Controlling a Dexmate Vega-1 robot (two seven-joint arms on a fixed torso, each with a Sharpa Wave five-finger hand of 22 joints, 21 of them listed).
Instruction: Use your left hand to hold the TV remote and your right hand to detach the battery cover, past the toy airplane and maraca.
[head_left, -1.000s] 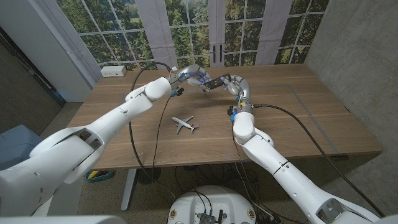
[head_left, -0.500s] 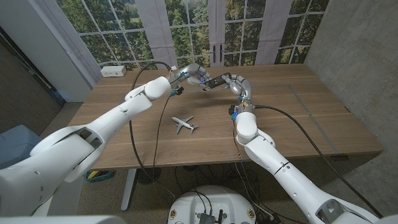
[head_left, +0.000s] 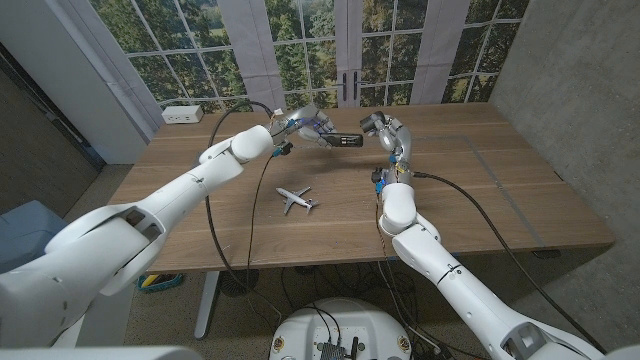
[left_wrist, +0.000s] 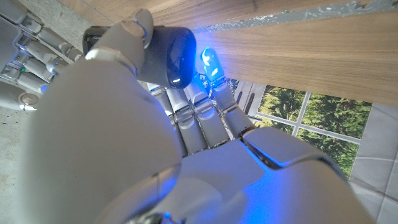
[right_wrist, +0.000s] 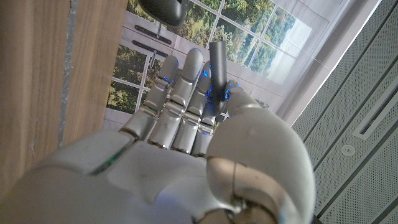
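TV remote (head_left: 345, 140) gripped by left hand (head_left: 312, 127) | right hand (head_left: 384, 128) pinches battery cover (right_wrist: 217, 59)

Both arms wear smooth, glossy white shells built from rounded segments, with darker grey rings at the joints between them. The left arm (head_left: 150, 205) swells into a bulbous white casing near the shoulder and tapers toward the wrist; the right arm (head_left: 440, 262) has a ball-like white joint partway along. Black cables run loosely along each arm, looping free of the shell before the wrists. The left hand (head_left: 308, 124) and right hand (head_left: 385, 130) are silver-grey metal with segmented fingers. In the wrist views, the hand backs are pale rounded plates, the fingers (right_wrist: 181, 84) ribbed and metallic, and small blue lights (left_wrist: 210, 61) glow among them.
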